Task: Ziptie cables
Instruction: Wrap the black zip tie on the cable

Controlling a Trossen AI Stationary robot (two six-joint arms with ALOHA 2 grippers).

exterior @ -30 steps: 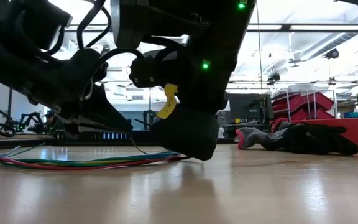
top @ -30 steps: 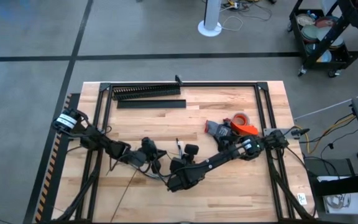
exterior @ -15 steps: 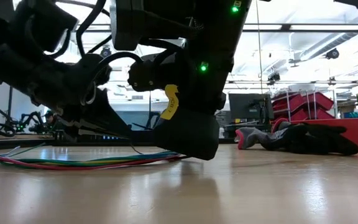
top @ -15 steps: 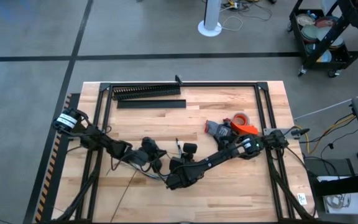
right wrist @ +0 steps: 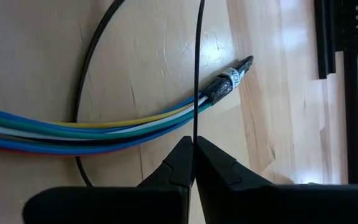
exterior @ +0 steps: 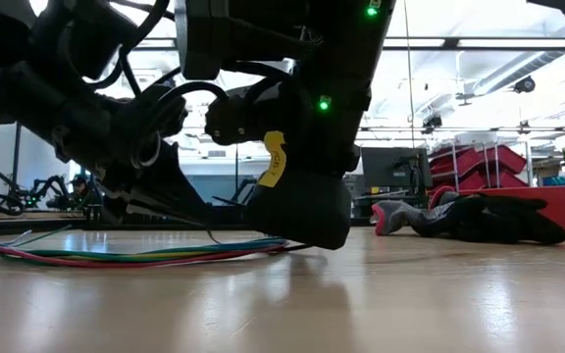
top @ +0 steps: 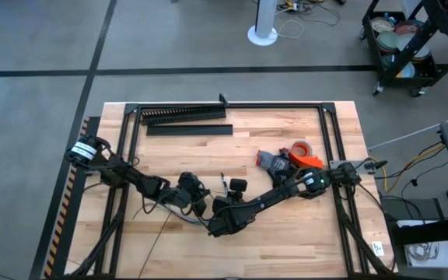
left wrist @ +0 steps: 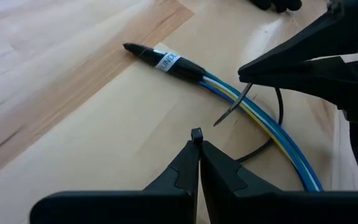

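Wooden tabletop (top: 286, 148), pale planks. High view: both arms meet near front centre; left hand (top: 197, 204) crept closer to right hand (top: 218, 225) vs 1 s ago, so looks like ziptie handoff/threading.
Low view: cables (exterior: 135, 256) flat on tabletop, glossy multicolour strands.
Left wrist: left hand clenched, seemingly empty.
Right wrist: right hand pinching thin stiff black ziptie (right wrist: 197, 74) across cables.

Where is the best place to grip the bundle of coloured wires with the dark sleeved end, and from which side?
Probably on the dark sleeved end of the bundle of coloured wires, coming from above: there the strands are gathered into one stiff piece lying flat on the wooden table, while farther along they fan apart.
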